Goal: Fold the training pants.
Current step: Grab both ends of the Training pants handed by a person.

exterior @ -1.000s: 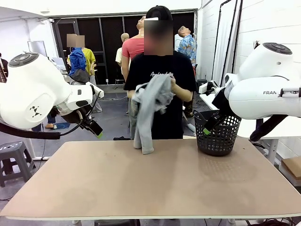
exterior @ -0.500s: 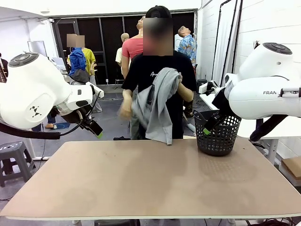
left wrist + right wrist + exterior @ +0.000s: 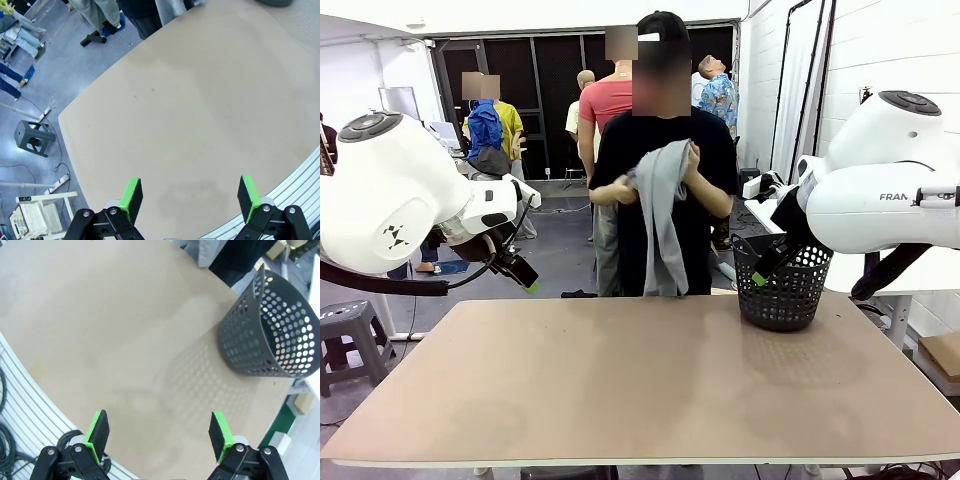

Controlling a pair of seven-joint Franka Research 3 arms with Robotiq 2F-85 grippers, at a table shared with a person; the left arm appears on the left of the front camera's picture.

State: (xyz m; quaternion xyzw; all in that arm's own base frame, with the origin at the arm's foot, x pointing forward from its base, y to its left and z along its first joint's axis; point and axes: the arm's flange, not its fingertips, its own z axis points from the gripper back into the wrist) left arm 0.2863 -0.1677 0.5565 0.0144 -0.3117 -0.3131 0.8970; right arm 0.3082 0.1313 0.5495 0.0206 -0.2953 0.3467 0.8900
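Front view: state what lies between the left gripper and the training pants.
Nothing: the front view shows bare table between the left gripper and the training pants, which the person's hands hold up.

Bright, even light falls from above, the basket [image 3: 270, 330] throws a soft dotted shadow on the table [image 3: 125, 315], and the wrist views bend at the edges.

We count one pair of training pants [image 3: 663, 225] at 12 o'clock, one black mesh basket [image 3: 782, 290] at 2 o'clock, one table [image 3: 640, 390], one grey stool [image 3: 348, 335] at 9 o'clock, two grippers: left gripper [image 3: 190, 192], right gripper [image 3: 159, 427]
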